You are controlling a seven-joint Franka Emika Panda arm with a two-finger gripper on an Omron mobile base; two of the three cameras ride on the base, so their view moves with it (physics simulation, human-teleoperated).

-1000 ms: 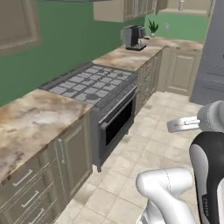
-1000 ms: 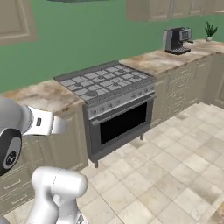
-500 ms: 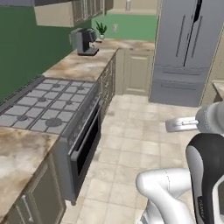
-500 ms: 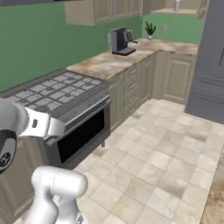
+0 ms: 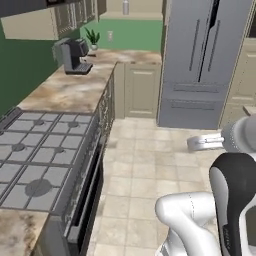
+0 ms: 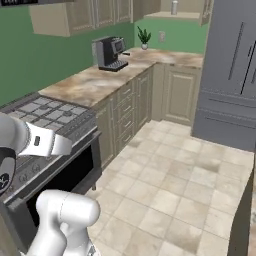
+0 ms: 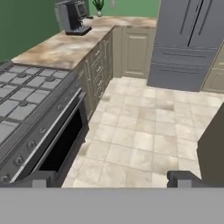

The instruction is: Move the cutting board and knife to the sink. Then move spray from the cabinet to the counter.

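My gripper (image 7: 108, 179) is open, its two dark fingertips (image 7: 183, 178) wide apart over the tiled floor with nothing between them. The marble-patterned counter (image 5: 70, 90) (image 6: 90, 82) runs from the stove to the far corner. High above that corner an open wall cabinet (image 5: 142, 15) (image 6: 187, 16) shows a beige shelf, and a slim pale grey spray (image 5: 125, 6) (image 6: 174, 7) stands on it. The cutting board, the knife and the sink are out of view.
A gas stove with an oven (image 5: 35, 165) (image 7: 39, 127) stands close on the left. On the counter are a dark coffee machine (image 5: 71, 55) (image 6: 109, 52) and a small potted plant (image 5: 93, 37). A tall grey fridge (image 5: 205, 60) (image 6: 232, 70) stands to the right of the corner.
The whole picture has swung, so the camera has moved: the stove now sits near on the left and the fridge and corner cabinet have come into view. The jaws stay open.
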